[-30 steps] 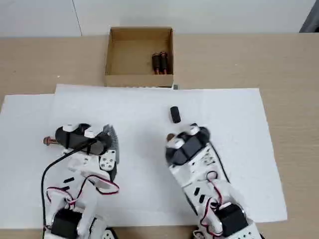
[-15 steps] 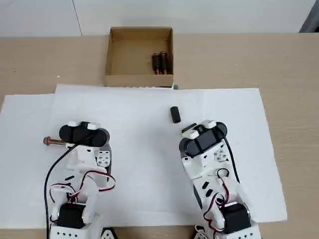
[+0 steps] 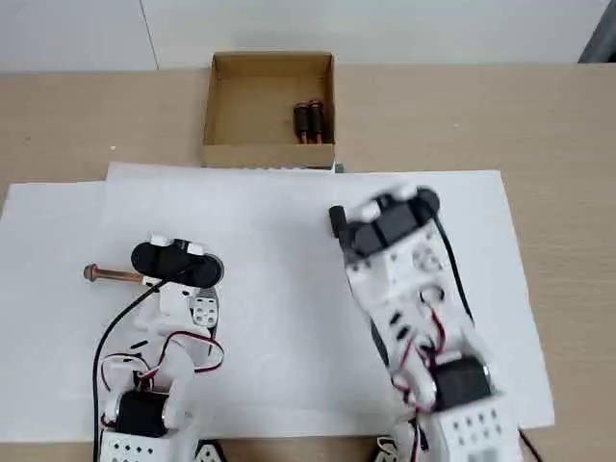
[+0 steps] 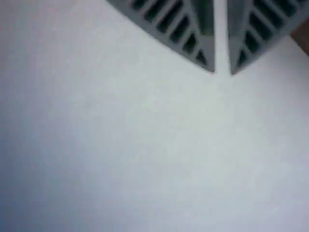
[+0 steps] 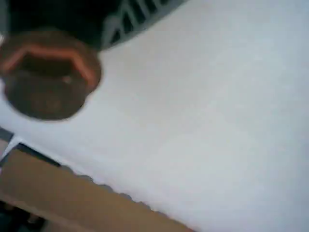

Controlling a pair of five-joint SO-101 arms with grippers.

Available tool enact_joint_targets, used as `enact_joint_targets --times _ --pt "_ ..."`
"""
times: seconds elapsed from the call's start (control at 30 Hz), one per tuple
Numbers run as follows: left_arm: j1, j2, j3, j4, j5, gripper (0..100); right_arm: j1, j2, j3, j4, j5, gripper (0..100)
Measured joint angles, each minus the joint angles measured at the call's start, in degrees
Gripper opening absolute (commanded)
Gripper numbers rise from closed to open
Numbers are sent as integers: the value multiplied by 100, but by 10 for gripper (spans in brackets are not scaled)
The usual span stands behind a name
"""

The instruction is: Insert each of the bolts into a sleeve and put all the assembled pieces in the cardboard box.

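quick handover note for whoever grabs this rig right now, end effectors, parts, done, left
Left end effector: shut, empty, over the white paper, with the loose bolt lying close by on the paper.
Right end effector: right at the black sleeve; holding a bolt.
Done: two assembled pieces lie in the cardboard box.
Left: pick up bolt and sleeve, insert the bolt, drop the piece in the box.

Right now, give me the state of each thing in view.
Brown cardboard box: open, two assembled pieces inside.
Black cylindrical sleeve: loose on the white paper.
Long copper bolt: lying loose, unsleeved.
Second copper bolt: end-on in right wrist view, held in the right hand.
Left hand: shut, empty.
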Motion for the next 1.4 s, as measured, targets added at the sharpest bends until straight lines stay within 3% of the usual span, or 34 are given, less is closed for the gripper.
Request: enact_joint_targets --times 0.3,0.67,0.87,1.17,1.4 --pt "0 0 0 0 0 6 396 3657 -2382 -1169 0 3" --pt "0 0 0 0 0 6 422 7798 -6391 -1240 26 4" --pt "0 0 0 0 0 6 396 9530 -8273 -1240 598 4" --pt "0 0 0 0 0 6 -35 11042 -9644 -1240 1266 11" --pt "0 0 0 0 0 6 -220 11429 -9705 -1240 1714 154"
